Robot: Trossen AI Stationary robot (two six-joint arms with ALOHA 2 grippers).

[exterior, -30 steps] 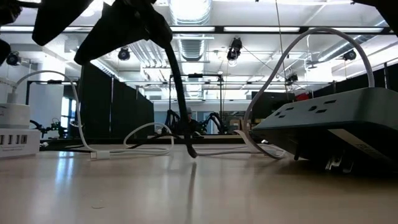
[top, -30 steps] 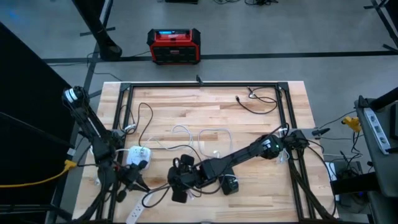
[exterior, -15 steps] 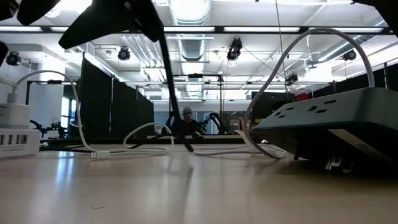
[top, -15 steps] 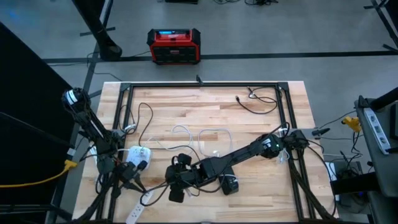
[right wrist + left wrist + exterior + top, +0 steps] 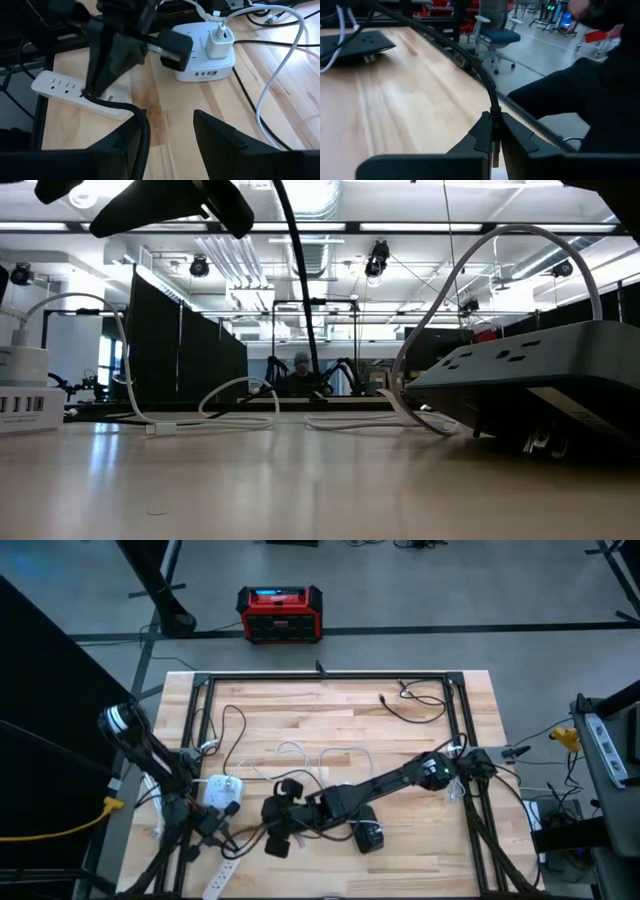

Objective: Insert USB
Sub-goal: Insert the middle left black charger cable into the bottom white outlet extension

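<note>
Left tool [image 5: 492,145] sits at the bench's [image 5: 420,755] near-left corner, fingers pinched tight on a black USB cable [image 5: 470,62]; in the left wrist view the cable runs straight up out of the closed fingertips and arcs away over the bench toward a dark power strip [image 5: 357,42]. In the right wrist view the same left tool [image 5: 167,49] shows farther off with the black cable coming out of its closed fingertips, hanging above the white power strip, not touching it as far as I can tell. White charger brick [image 5: 219,41] is plugged into the hub's top, white cable [image 5: 282,65] looping off it. White power strip [image 5: 75,92] lies flat near the bench's front-left edge, black cable draped across it. Right tool [image 5: 167,132] reaches across the bench from the right side to front-centre, fingers partly apart, nothing between them; the black cable runs right beside one finger [image 5: 135,130] but no grip visible. High view: hub [image 5: 222,788] at front-left, right tool [image 5: 278,838] just to its right, coiled white cables [image 5: 330,765] mid-bench, another black cable [image 5: 415,705] near the far-right corner, red-black power station [image 5: 280,613] on the floor beyond. Low view: dark power strip [image 5: 530,375] close on the right, hub [image 5: 22,395] at left edge, a person seated in the far background.
</note>
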